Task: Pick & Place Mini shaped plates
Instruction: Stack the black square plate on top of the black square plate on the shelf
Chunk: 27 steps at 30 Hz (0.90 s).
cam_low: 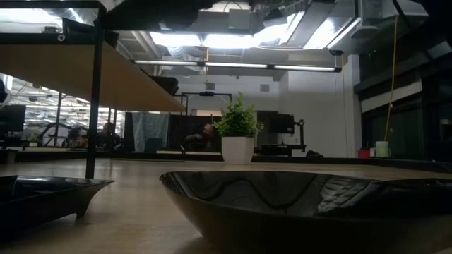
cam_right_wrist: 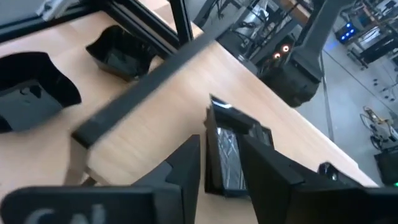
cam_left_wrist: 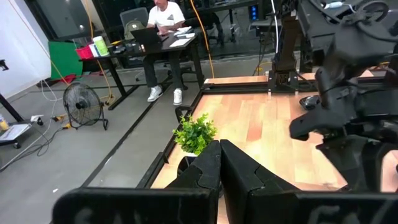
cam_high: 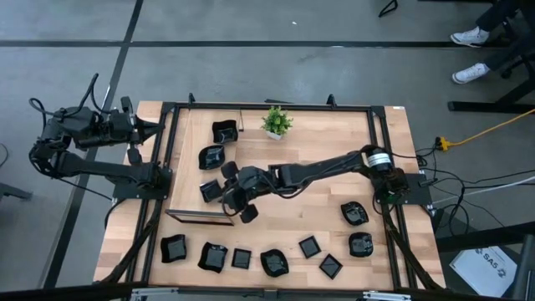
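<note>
The right arm's tool (cam_high: 236, 199) hangs over the middle of the tabletop (cam_high: 318, 209), a small black plate (cam_right_wrist: 225, 155) nearly flat between its parted fingers but not visibly clamped, while the left tool (cam_high: 159, 127), closed and empty, waits at the far-left edge.

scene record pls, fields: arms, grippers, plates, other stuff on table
left arm: parked at the table's left edge, left gripper shut, holding nothing
right arm: reaching across the table to its middle
right gripper: fingers apart around a black plate on the wood; grip or release cannot be told
plates, near row: eight along the near edge, e.g. square plate
plates, inside frame: three others, e.g. far plate
potted plant: upright at the far edge
table: light wood, black frame on top
</note>
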{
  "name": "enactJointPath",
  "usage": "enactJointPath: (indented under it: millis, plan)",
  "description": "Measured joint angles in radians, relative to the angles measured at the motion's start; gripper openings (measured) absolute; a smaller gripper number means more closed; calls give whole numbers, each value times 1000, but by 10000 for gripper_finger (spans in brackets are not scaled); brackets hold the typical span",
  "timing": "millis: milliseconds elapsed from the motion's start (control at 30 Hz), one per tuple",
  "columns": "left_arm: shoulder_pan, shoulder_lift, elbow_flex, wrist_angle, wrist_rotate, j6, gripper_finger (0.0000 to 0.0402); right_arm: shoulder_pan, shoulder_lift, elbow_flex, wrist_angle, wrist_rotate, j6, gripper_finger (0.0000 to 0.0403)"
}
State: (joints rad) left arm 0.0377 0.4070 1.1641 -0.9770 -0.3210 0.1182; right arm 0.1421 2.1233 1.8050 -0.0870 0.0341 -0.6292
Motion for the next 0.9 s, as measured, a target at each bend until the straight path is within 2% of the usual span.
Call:
enactJointPath:
  millis: [733,900]
  plan:
    - [0,0,0,0,0,0,4,-14,4,0,-15,-11,15,9]
    - [0,0,0,0,0,0,4,-14,4,0,-12,-12,24,8]
